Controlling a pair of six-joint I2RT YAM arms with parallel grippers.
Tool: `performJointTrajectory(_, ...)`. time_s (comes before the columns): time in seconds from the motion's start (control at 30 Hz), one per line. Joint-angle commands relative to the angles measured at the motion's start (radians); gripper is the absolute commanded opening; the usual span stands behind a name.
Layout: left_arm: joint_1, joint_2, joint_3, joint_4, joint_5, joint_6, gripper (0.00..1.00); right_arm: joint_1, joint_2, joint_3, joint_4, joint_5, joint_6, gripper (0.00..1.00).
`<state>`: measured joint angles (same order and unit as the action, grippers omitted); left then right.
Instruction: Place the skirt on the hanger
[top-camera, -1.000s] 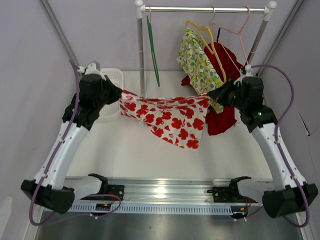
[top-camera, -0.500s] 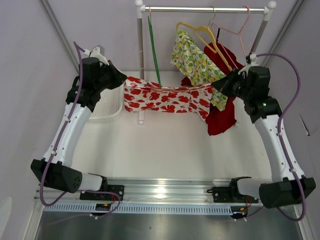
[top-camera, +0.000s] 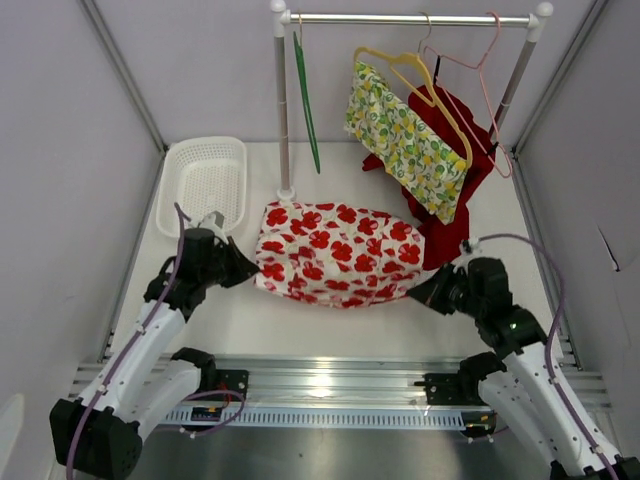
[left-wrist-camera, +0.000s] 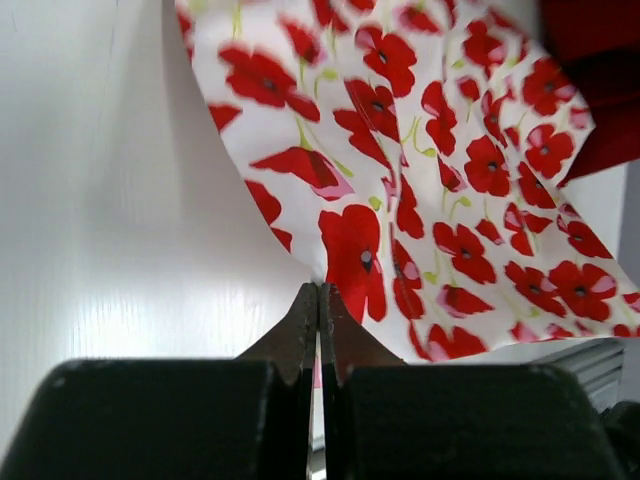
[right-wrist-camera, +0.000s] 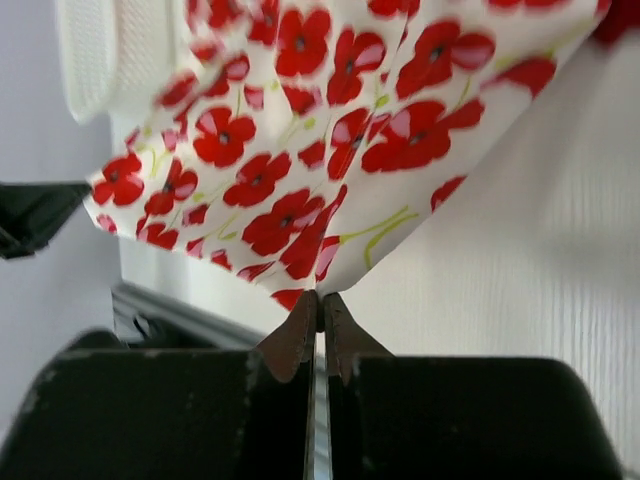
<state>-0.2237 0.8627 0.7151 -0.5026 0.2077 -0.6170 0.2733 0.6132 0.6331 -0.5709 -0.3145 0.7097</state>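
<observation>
The skirt (top-camera: 338, 252), white with red poppies, is held spread above the table below the rail. My left gripper (top-camera: 248, 272) is shut on its left near corner; the left wrist view shows the cloth (left-wrist-camera: 420, 180) pinched at my fingertips. My right gripper (top-camera: 425, 290) is shut on its right near corner, with the cloth (right-wrist-camera: 290, 140) rising from my fingertips. A green hanger (top-camera: 305, 95) hangs bare at the left of the rail (top-camera: 410, 18). A yellow hanger (top-camera: 415, 75) carries a lemon-print garment. A pink hanger (top-camera: 470, 60) hangs at the right.
A white basket (top-camera: 205, 180) stands at the back left. A dark red garment (top-camera: 450, 200) hangs behind the skirt's right edge and reaches the table. The rack's left post (top-camera: 283, 110) stands just behind the skirt. Grey walls close both sides.
Both arms have come down and toward the near edge with the skirt. It was stretched up near the rail between them; now it is held spread lower, above the table.
</observation>
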Motion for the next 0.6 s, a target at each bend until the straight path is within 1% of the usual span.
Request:
performJointTrajectory(0.0, -0.067, -0.057, -0.106, 0.038, -0.040, -0.088, 0.00, 0.118, -0.111, -0.134, -0.017, 0.057, 0.135, 0.00)
performJointTrajectory(0.03, -0.086, -0.059, -0.168, 0.050, -0.050, -0.104, 0.00, 0.147, -0.127, -0.201, -0.003, 0.081, 0.163, 0.00)
performJointTrajectory(0.1, -0.130, -0.050, -0.196, 0.062, -0.103, -0.145, 0.00, 0.223, -0.156, -0.259, 0.012, 0.107, 0.229, 0.00)
performJointTrajectory(0.13, -0.140, -0.050, -0.244, 0.076, -0.105, -0.153, 0.00, 0.245, -0.173, -0.282, 0.020, 0.139, 0.247, 0.00)
performJointTrajectory(0.17, -0.147, -0.045, -0.255, 0.110, -0.094, -0.171, 0.00, 0.280, -0.179, -0.317, 0.023, 0.155, 0.260, 0.00)
performJointTrajectory(0.23, -0.166, -0.030, -0.292, 0.125, -0.102, -0.181, 0.00, 0.312, -0.182, -0.349, 0.032, 0.185, 0.289, 0.00)
performJointTrajectory(0.37, -0.169, -0.030, -0.312, 0.124, -0.117, -0.179, 0.00, 0.323, -0.173, -0.358, 0.026, 0.219, 0.293, 0.00)
performJointTrajectory(0.43, -0.169, -0.024, -0.309, 0.118, -0.125, -0.170, 0.00, 0.323, -0.171, -0.362, 0.022, 0.227, 0.290, 0.04)
performJointTrajectory(0.47, -0.167, -0.021, -0.287, 0.107, -0.126, -0.156, 0.06, 0.323, -0.171, -0.362, 0.019, 0.233, 0.289, 0.07)
performJointTrajectory(0.53, -0.169, -0.022, -0.267, 0.076, -0.139, -0.124, 0.25, 0.323, -0.170, -0.355, 0.003, 0.238, 0.286, 0.19)
performJointTrajectory(0.57, -0.169, -0.033, -0.247, 0.066, -0.145, -0.107, 0.45, 0.325, -0.173, -0.349, -0.010, 0.244, 0.281, 0.27)
